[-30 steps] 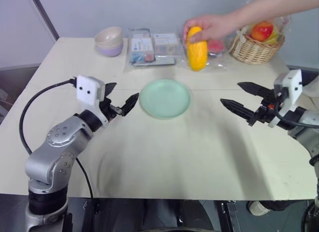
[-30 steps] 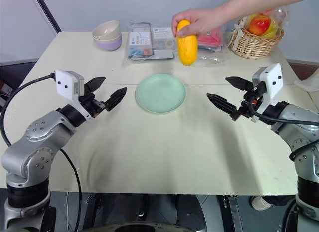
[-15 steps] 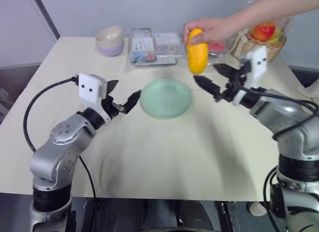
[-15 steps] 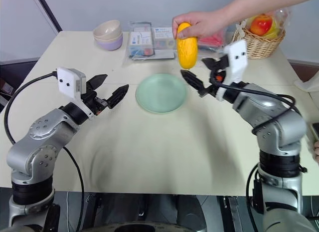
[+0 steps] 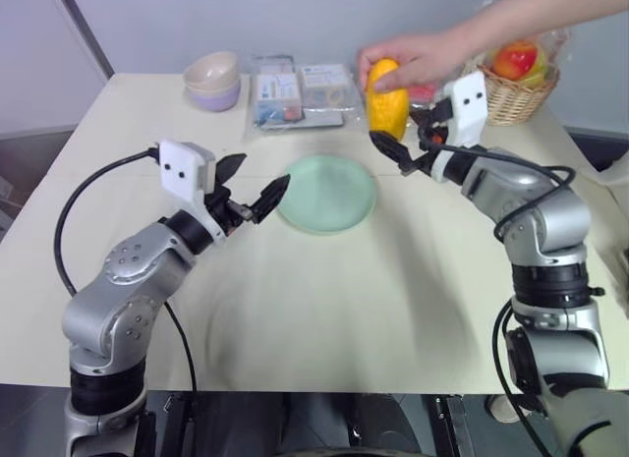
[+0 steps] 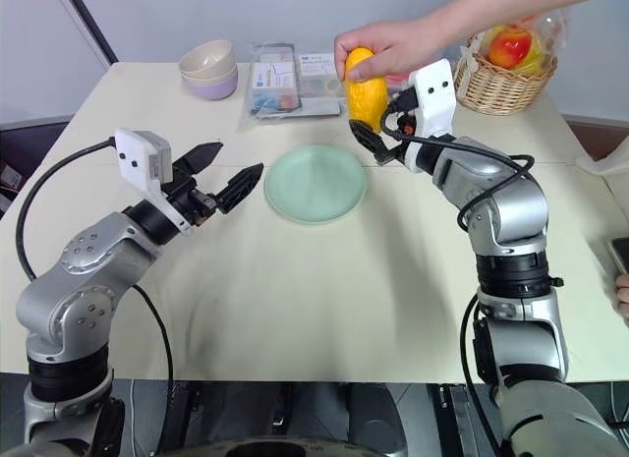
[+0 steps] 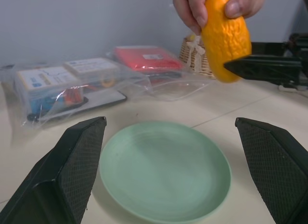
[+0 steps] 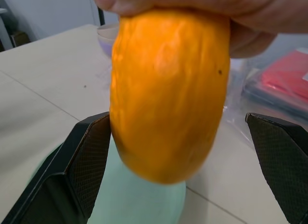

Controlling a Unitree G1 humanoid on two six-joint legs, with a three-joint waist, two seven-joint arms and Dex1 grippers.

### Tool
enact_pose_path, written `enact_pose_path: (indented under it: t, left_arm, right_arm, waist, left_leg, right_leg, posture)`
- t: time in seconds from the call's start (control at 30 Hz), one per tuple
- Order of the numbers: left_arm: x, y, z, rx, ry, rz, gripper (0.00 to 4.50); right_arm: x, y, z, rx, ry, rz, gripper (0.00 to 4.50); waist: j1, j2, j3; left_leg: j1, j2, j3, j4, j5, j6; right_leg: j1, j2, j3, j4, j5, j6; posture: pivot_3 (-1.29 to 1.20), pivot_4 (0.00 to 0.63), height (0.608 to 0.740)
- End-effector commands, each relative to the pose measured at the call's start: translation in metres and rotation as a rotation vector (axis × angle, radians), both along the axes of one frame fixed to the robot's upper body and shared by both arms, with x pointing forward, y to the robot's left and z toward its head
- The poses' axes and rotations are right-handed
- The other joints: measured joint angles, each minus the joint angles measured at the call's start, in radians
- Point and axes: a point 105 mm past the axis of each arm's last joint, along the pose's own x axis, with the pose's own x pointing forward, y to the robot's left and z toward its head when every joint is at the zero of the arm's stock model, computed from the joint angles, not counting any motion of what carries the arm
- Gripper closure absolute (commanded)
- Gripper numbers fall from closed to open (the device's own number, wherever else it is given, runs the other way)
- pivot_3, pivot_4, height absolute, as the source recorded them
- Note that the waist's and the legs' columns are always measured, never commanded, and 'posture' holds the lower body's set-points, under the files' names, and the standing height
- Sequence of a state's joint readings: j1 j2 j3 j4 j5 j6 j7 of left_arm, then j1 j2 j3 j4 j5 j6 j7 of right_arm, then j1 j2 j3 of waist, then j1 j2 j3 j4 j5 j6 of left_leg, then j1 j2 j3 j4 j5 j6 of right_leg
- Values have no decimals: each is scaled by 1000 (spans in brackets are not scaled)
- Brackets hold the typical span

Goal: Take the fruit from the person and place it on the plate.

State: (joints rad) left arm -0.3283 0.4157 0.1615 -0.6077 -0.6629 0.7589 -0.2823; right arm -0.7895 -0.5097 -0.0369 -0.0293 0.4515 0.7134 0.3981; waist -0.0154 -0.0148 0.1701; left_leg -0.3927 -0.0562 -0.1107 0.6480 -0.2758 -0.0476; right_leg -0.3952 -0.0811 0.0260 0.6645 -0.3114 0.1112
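Right eye view: right gripper (image 6: 378, 133) now beside fruit (image 6: 366, 88).

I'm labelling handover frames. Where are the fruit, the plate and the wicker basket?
fruit (image 6: 366, 95): right eye view, middle of its yellow-orange body below the person's fingers.
plate (image 5: 327, 194): left eye view, bare centre of the mint-green face.
wicker basket (image 6: 491, 93): right eye view, woven front wall.

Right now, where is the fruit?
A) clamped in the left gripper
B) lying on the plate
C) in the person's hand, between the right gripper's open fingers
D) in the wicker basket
C: the person's hand holds the fruit from above, and the right gripper has an open finger on either side of it.
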Motion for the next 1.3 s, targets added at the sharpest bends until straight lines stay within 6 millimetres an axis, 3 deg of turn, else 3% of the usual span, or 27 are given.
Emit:
enact_pose_path:
  t: [0.03, 0.1, 0.2, 0.27, 0.3, 0.6, 0.83, 1.0, 1.23, 1.3]
  left_arm:
    - [-7, -1, 13, 4, -60, -1, 14]
    - [-6, 0, 13, 4, -60, 3, 14]
    - [-6, 1, 12, 5, -60, 10, 0]
    - [-6, 1, 12, 6, -59, 13, 0]
    - [-6, 1, 11, 6, -59, 14, 0]
    - [-4, 10, 3, 16, -29, 50, 0]
    - [2, 34, -18, 56, 40, 160, 0]
    - [3, 35, -17, 76, 44, 168, 0]
    - [0, 31, -15, 92, 48, 152, 0]
    - [0, 31, -14, 93, 46, 155, 0]
  right_arm:
    - [2, 10, 19, 13, -67, 18, 0]
    - [6, 13, 17, 11, -65, 18, 0]
    - [10, 15, 17, 8, -64, 14, 907]
    - [11, 17, 17, 3, -70, 16, 1879]
    - [11, 19, 17, 2, -72, 19, 2033]
    - [10, 27, 9, -38, -71, 28, 2033]
    - [1, 58, -33, -58, 6, 93, 2033]
    - [-1, 83, -84, -91, 105, 124, 2033]
    - [13, 81, -122, -217, 172, 61, 2033]
    - [16, 80, -124, -240, 158, 50, 996]
  waist:
    - [-1, 0, 0]
    - [0, 0, 0]
    - [0, 0, 0]
    - [0, 0, 0]
    - [0, 0, 0]
    - [-2, 0, 0]
    - [-2, 0, 0]
    - [-1, 0, 0]
    - [-2, 1, 0]
    - [-2, 1, 0]
  left_leg:
    - [0, 0, 0, 0, 0, 0]
    - [0, 0, 0, 0, 0, 0]
    - [0, 0, 0, 0, 0, 0]
    - [0, 0, 0, 0, 0, 0]
    - [0, 0, 0, 0, 0, 0]
    - [0, 0, 0, 0, 0, 0]
    - [0, 0, 0, -1, 0, 0]
    - [0, 0, 0, -1, 0, -1]
    - [0, 0, 0, -1, 1, -1]
    - [0, 0, 0, -1, 1, -2]
  right_leg:
    - [0, 0, 0, 0, 0, 0]
    - [0, 0, 0, 0, 0, 0]
    - [0, 0, 0, 0, 0, 0]
    - [0, 0, 0, 0, 0, 0]
    - [0, 0, 0, 0, 0, 0]
    - [0, 0, 0, 0, 0, 0]
    - [-1, 0, 0, 0, 0, 0]
    - [-1, 0, 0, 0, 0, 0]
    - [-1, 0, 0, 0, 0, 0]
    - [-1, 0, 0, 1, 0, 0]
  posture:
    - [0, 150, 740]
    - [0, 150, 740]
    - [0, 150, 740]
    - [0, 150, 740]
    - [0, 150, 740]
    - [0, 150, 740]
    - [0, 150, 740]
    - [0, 150, 740]
    - [0, 150, 740]
    - [0, 150, 740]
